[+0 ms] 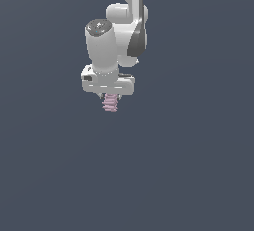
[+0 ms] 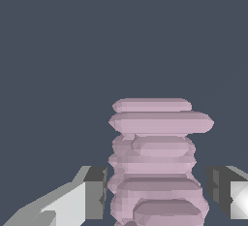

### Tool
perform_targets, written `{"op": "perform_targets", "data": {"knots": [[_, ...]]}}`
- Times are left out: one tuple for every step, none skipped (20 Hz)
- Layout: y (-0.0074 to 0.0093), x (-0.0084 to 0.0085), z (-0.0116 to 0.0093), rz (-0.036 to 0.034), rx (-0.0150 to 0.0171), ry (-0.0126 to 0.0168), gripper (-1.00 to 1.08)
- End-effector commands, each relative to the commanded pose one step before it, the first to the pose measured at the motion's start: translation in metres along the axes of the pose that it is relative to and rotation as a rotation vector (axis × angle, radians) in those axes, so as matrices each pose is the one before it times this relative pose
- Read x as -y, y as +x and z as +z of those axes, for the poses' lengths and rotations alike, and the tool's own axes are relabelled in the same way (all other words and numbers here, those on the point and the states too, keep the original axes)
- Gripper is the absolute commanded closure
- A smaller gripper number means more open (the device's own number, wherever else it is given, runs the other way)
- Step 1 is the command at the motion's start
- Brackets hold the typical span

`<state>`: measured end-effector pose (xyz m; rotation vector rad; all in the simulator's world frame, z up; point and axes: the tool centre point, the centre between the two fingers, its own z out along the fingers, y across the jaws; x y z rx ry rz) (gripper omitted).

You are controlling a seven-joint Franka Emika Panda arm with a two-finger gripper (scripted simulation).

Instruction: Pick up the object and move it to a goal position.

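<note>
The object [image 1: 110, 103] is a small pale pink piece with ridged, screw-like sides. In the exterior view it pokes out below the white gripper [image 1: 110, 97], narrower than the hand above it. The wrist view shows it large, as stacked pink ridges [image 2: 157, 145] running away from the camera between the two fingers. The grey pads [image 2: 96, 191] sit against its sides, so the gripper [image 2: 157, 198] is shut on the object. Its end nearest the hand is hidden.
The white arm [image 1: 124, 31] rises from the hand toward the top of the exterior view. All around is a plain dark blue-grey surface [image 1: 188, 165] with no other objects, edges or goal marker visible.
</note>
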<state>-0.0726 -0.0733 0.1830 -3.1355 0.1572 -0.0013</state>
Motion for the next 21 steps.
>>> {"op": "perform_targets", "data": {"knots": [[-0.0101,-0.02036,-0.0214,-0.00005,-0.00005,0.00125,1.08],[-0.00364,-0.00784,-0.00832,0.0,0.0,0.0,1.08],[-0.00349,-0.00762,-0.00809,0.0,0.0,0.0,1.08],[-0.00335,-0.00736,-0.00781,0.0,0.0,0.0,1.08],[-0.0032,-0.00709,-0.00751,0.0,0.0,0.0,1.08],[-0.00303,-0.00683,-0.00722,0.0,0.0,0.0,1.08],[-0.00274,-0.00664,-0.0067,0.00008,0.00048,-0.00002,1.08],[-0.00265,-0.00635,-0.00666,0.0,0.0,0.0,1.08],[-0.00246,-0.00594,-0.00637,-0.00003,0.00001,-0.00049,1.08],[-0.00227,-0.00571,-0.00593,0.0,0.0,0.0,1.08],[-0.00204,-0.00515,-0.00545,0.0,0.00013,-0.00047,1.08],[-0.00185,-0.00479,-0.00495,0.0,0.0,0.0,1.08],[-0.00159,-0.00413,-0.0044,-0.00001,0.00009,-0.00048,1.08],[-0.00136,-0.00374,-0.00382,0.0,0.0,0.0,1.08],[-0.00107,-0.00307,-0.00328,-0.00003,0.00007,-0.00048,1.08],[-0.00083,-0.00271,-0.0027,0.0,0.0,0.0,1.08],[-0.00052,-0.00195,-0.0022,-0.00012,0.00006,-0.00068,1.08],[-0.00029,-0.00171,-0.00159,0.0,0.0,0.0,1.08],[-0.00003,-0.00099,-0.00112,-0.00016,0.0,-0.00046,1.08],[0.0001,-0.00071,-0.00056,0.0,0.0,0.0,1.08],[0.00007,-0.00022,-0.00015,0.0,0.0,0.0,1.08]]}}
